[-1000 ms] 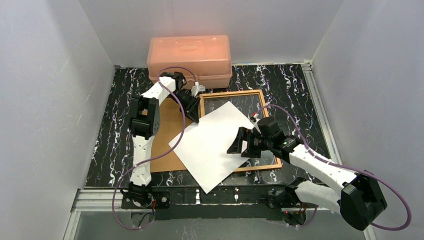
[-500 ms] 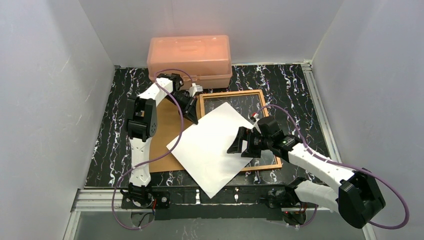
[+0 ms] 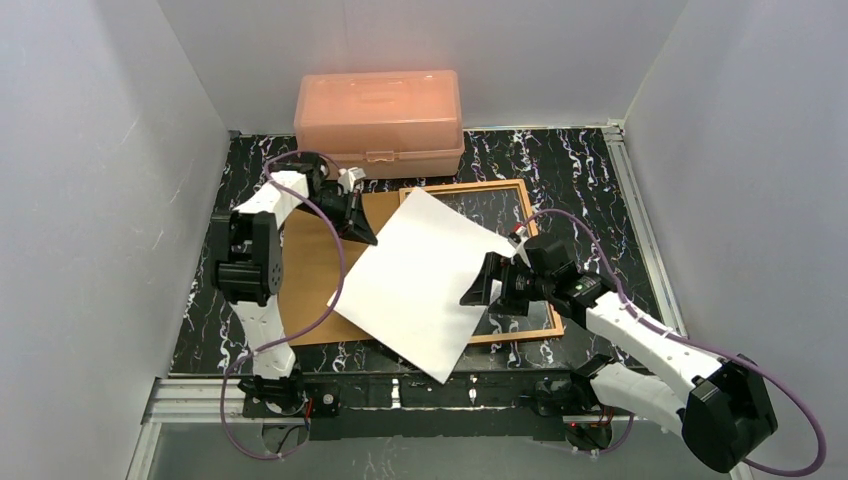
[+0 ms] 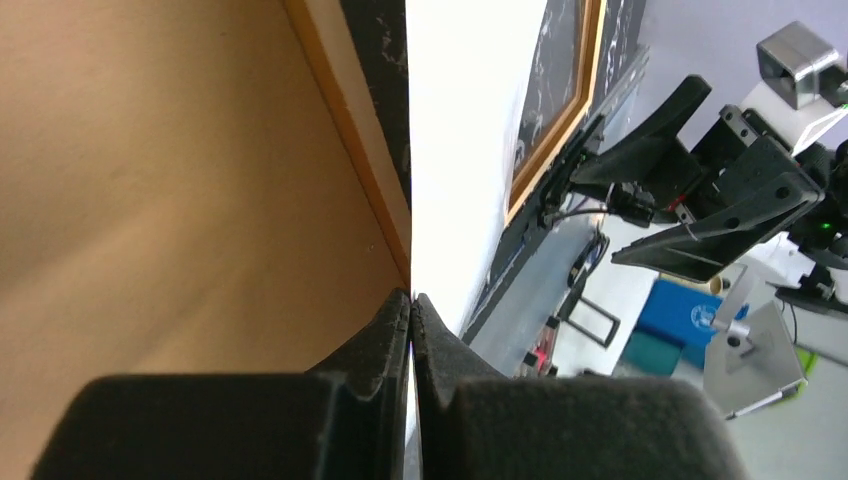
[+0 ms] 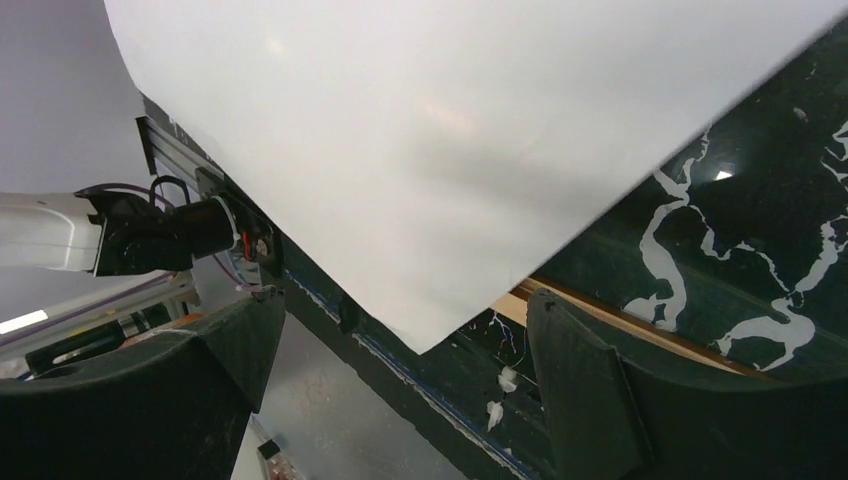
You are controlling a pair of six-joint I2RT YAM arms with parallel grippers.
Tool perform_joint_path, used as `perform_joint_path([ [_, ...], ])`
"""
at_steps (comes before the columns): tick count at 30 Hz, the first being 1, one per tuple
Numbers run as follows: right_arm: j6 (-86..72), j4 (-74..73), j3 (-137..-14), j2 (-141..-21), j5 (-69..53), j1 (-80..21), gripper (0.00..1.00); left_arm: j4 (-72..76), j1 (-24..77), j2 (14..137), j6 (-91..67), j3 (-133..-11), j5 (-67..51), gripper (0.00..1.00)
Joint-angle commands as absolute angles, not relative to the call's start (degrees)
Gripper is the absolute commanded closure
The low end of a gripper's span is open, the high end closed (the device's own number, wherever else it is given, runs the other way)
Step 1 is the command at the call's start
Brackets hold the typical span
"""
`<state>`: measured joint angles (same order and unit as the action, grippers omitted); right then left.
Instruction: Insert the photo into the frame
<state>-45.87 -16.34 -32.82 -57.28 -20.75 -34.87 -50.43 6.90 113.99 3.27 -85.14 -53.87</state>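
Left end effector [image 4: 411, 300] pinches the photo [image 3: 420, 280] at its left edge; it lies skewed rightward over the frame [image 3: 463, 186]; right end effector [image 3: 488, 283] gapes open alongside.

One photo [image 3: 420, 280]. One frame [image 3: 470, 186]. One brown board [image 3: 310, 270]. One pink box [image 3: 378, 108]. Two tools: left tool [image 3: 364, 234], right tool [image 3: 478, 291]. One worktop [image 3: 580, 170].

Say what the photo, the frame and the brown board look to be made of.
The photo: thin paper or card. Its plain white back faces up with a soft sheen, and it hangs partly lifted off the table. The frame: probably wood, with a thin orange-brown border and a matte look. The board: likely fibreboard or cardboard, flat, plain brown and matte.
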Motion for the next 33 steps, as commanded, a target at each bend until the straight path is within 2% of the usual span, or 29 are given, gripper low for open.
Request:
perform_joint_path([
  [1, -45.7, -18.3, -32.6, -55.0, -20.5, -34.3, 0.01, -42.8, 4.3, 107.2, -4.0, -80.0, -51.1, 1.0],
  [19, -50.7, -17.1, -20.8, -50.0, -34.4, -34.2, 0.03, -36.9, 4.0, 96.4, -11.7, -64.6, -44.6, 1.0],
  [33, -55.7, -7.5, -15.9, -50.9, -37.2, -34.8, 0.04, -27.4, 4.7, 91.5, -23.6, -54.9, -44.4, 1.0],
])
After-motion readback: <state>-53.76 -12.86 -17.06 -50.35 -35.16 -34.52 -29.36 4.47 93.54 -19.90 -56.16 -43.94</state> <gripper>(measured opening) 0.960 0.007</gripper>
